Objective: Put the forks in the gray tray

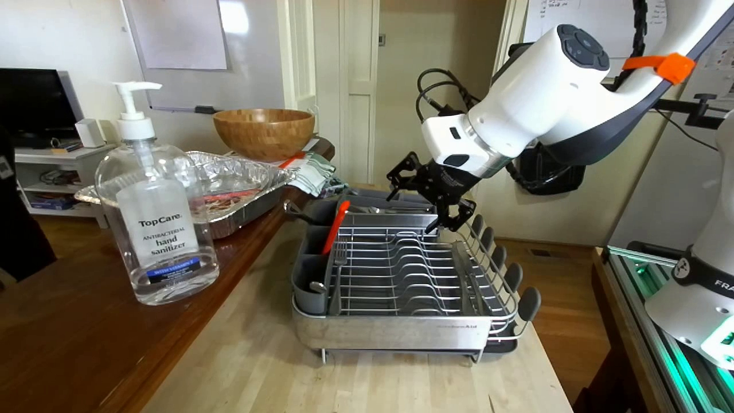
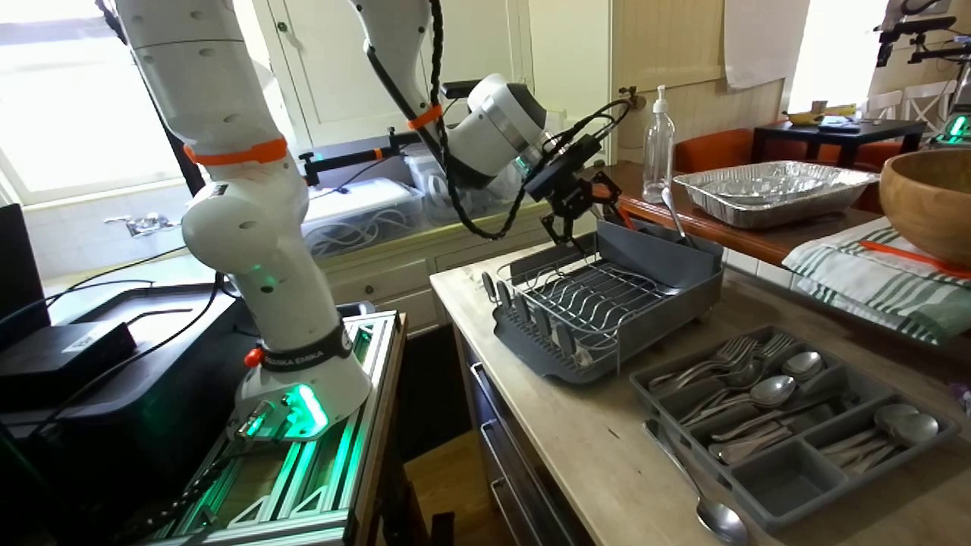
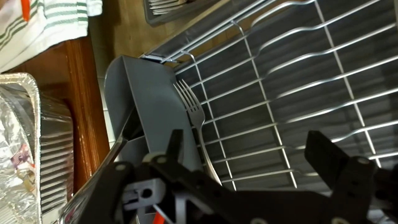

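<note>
Nearest, over the dish rack (image 1: 395, 332), the fingers (image 3: 323, 152) stand spread with nothing between them — a width that should suit reaching down around the fork (image 3: 197, 119). The fork lies inside the dish rack alongside its cutlery holder (image 3: 158, 102), presumably to drain, and looks slim and silvery, its handle end hidden behind the fingers in the wrist view. Farther off, on the surface (image 2: 584, 413) just beside the dish rack, sits the gray tray (image 2: 789, 481), probably the goal since other forks (image 2: 736, 351) are grouped in one compartment — plain, matte and divided.
</note>
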You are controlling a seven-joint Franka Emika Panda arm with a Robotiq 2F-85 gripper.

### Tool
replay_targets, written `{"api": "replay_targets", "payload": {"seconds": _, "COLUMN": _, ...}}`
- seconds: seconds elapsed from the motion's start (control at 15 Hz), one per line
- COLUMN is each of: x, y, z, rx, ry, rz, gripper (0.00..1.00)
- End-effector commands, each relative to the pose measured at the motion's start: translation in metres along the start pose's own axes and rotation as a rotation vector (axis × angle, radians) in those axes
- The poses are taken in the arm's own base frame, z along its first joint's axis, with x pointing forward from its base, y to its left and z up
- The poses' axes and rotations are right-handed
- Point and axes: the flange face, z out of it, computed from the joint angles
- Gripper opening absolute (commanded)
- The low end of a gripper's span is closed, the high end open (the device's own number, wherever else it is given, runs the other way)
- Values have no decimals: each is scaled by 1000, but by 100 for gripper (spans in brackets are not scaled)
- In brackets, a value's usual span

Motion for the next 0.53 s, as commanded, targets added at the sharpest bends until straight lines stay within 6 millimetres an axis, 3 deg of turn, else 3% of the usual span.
{"api": "replay_targets", "payload": {"seconds": 0.0, "x": 1, "y": 3, "z": 0, "rx": -16, "ry": 52, "rz": -6, "gripper": 100}}
{"api": "replay_targets", "payload": {"seconds": 0.27, "x": -17, "y": -11, "z": 11, "rx": 3, "ry": 252, "rz": -63, "gripper": 100}}
{"api": "replay_targets", "payload": {"seconds": 0.47, "x": -36, "y": -18, "z": 29, "rx": 34, "ry": 285, "rz": -71, "gripper": 100}}
